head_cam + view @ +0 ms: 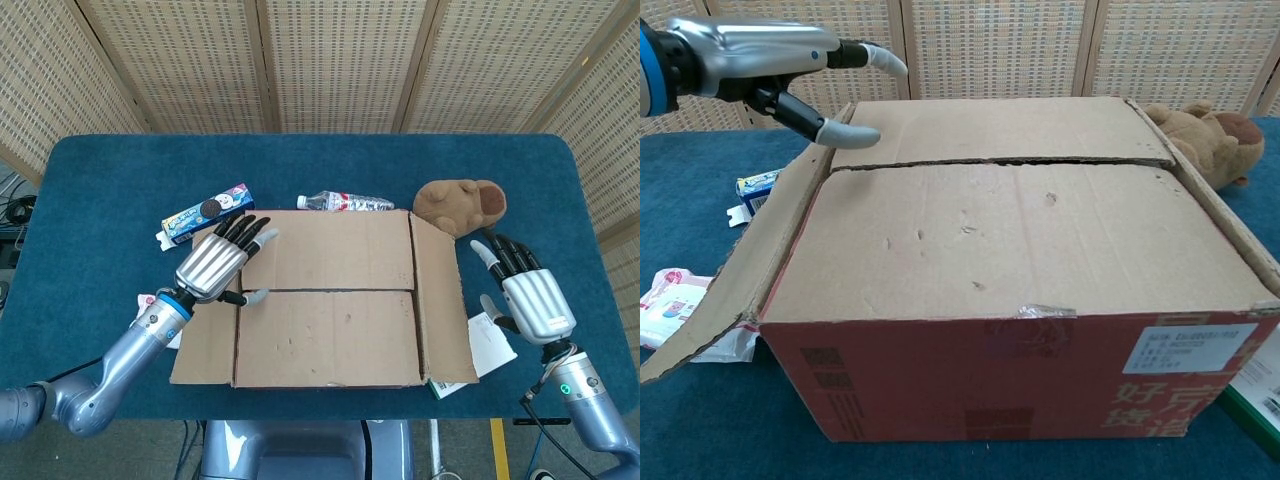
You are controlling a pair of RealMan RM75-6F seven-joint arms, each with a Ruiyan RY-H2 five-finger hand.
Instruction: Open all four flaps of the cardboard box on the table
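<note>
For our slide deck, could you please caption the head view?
Left hand hovers open over the cardboard box, two side flaps out, two still closed; right hand waits beside.

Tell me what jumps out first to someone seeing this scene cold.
A big cardboard box fills the middle of the blue table, its two side flaps open and its two large flaps shut. The left hand hovers open over the box's left edge. A brown plush toy sits by its far right corner.

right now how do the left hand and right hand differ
The left hand is over the cardboard box, at its left edge near the seam; the right hand is off the box, beside its right flap. The left hand points up-right, the right hand up-left. Both are empty with fingers apart.
</note>
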